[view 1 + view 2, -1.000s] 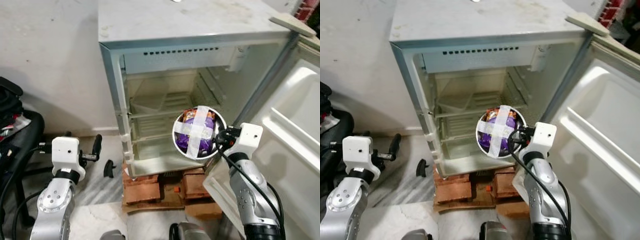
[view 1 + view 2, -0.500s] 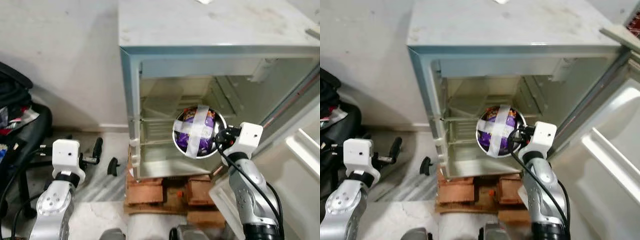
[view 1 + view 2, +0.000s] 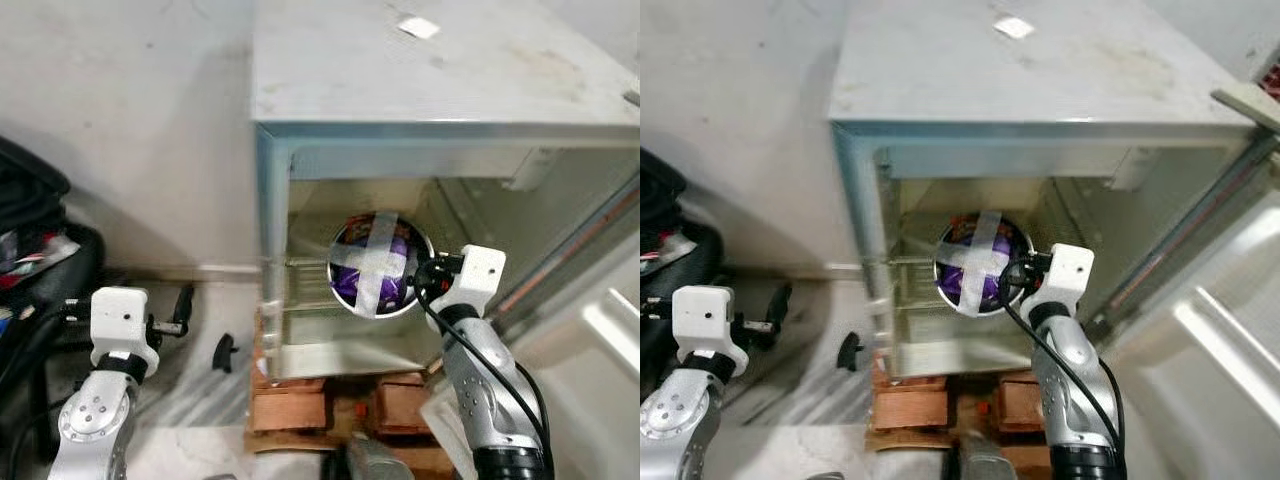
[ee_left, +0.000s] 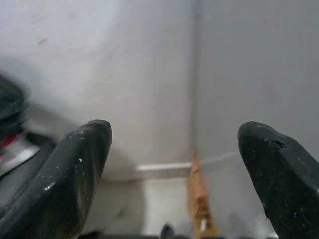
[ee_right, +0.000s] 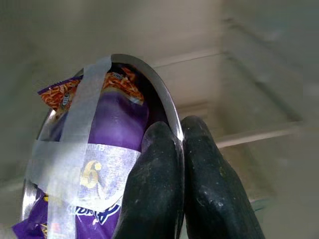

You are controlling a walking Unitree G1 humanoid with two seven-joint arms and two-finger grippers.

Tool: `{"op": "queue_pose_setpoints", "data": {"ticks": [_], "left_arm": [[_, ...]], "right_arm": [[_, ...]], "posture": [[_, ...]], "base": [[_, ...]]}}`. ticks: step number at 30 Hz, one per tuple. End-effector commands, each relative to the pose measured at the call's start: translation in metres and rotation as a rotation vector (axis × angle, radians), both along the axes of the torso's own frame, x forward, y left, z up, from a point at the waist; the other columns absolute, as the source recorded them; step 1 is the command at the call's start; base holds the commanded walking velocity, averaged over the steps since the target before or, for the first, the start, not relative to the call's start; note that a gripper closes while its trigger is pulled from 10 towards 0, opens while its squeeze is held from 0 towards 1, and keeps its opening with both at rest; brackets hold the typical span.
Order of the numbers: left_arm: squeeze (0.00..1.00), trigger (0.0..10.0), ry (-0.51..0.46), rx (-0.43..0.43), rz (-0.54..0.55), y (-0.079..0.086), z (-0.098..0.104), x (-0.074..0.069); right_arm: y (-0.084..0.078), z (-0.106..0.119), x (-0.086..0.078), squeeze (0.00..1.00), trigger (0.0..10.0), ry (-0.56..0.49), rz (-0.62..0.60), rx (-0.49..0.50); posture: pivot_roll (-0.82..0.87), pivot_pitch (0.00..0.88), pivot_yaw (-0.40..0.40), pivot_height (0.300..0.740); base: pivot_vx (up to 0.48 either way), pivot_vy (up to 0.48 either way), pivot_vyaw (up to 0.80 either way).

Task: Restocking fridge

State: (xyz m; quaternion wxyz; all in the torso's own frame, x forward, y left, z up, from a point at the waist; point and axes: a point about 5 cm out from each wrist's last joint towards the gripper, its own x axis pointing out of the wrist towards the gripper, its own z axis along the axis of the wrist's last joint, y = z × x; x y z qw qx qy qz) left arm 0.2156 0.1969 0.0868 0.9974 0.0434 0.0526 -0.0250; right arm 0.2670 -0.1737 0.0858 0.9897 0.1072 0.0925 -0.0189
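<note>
So the right gripper (image 5: pixel 177 149) has its fingers (image 5: pixel 157 164) clenched on the rim of a steel bowl (image 3: pixel 380 265), one finger inside the rim and one outside, and the bowl is stuffed with a purple snack packet (image 5: pixel 107 124) held in by two strips of pale tape (image 3: pixel 378 262) crossed over the mouth. The bowl is tipped up on edge, its open face toward the head camera, and it hangs right in the mouth of the open fridge (image 3: pixel 420 170), in front of the shelf (image 3: pixel 910 262). That's the relation that matters, I'd say: the shelf lies straight ahead along the way the fingers point, so the bowl mostly needs to go forward, then tip flat before it's let go (otherwise it lands on its edge and probably rolls). The right arm is the near one by far. The left gripper (image 4: pixel 174 144) sits low beside the fridge's outer side wall, fingers spread wide and holding nothing, looking at the white wall (image 4: pixel 124 74) and floor. The fridge door (image 3: pixel 1230 340) stands open on the robot's right, and the whole fridge is propped on bricks (image 3: pixel 290 400). My guess is we're mid-delivery, bowl not yet set down.
</note>
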Motion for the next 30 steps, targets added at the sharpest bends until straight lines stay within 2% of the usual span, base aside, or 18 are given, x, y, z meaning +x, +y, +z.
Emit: {"op": "queue_pose_setpoints", "data": {"ticks": [1,11,13,16,17,27,28,30], "left_arm": [[0.00,10.0,0.012,0.018,0.010,0.005,0.000,-0.004],[0.00,10.0,0.025,0.021,0.003,0.004,-0.001,-0.005],[0.00,10.0,0.029,0.026,0.004,0.003,-0.001,-0.005],[0.00,10.0,0.050,0.033,0.004,0.004,-0.004,-0.008],[0.00,10.0,0.062,0.041,-0.003,0.004,-0.005,-0.010],[0.00,10.0,0.065,0.068,-0.003,0.009,-0.005,-0.019],[0.00,10.0,0.069,0.070,0.007,0.010,-0.005,-0.023],[0.00,10.0,0.072,0.070,0.009,0.010,-0.006,-0.024]], "right_arm": [[-0.001,0.008,0.002,0.00,10.0,-0.037,-0.009,-0.002],[-0.001,0.007,0.001,0.00,10.0,-0.035,-0.017,-0.003],[-0.004,0.006,0.000,0.00,10.0,-0.030,-0.038,-0.017],[-0.007,0.001,0.000,0.00,10.0,-0.001,-0.094,0.021],[-0.008,0.000,0.002,0.00,10.0,0.008,-0.115,0.048],[-0.013,0.004,0.020,0.00,10.0,0.002,-0.198,0.097],[-0.019,0.008,0.027,0.00,10.0,-0.015,-0.246,0.105],[-0.024,0.009,0.032,0.00,10.0,-0.015,-0.289,0.124]], "posture": [[0.04,0.100,-0.038,0.740],[0.04,0.101,-0.036,0.740],[0.05,0.105,-0.036,0.740],[0.06,0.110,-0.043,0.740],[0.07,0.116,-0.048,0.740],[0.10,0.137,-0.062,0.740],[0.11,0.138,-0.064,0.740],[0.11,0.139,-0.066,0.740]], "base": [[0.000,0.000,0.00],[0.000,0.000,0.00],[0.000,0.000,0.00],[0.000,0.000,0.00],[0.000,0.000,0.00],[0.000,0.000,0.00],[0.000,0.000,0.00],[0.000,0.000,0.00]]}}
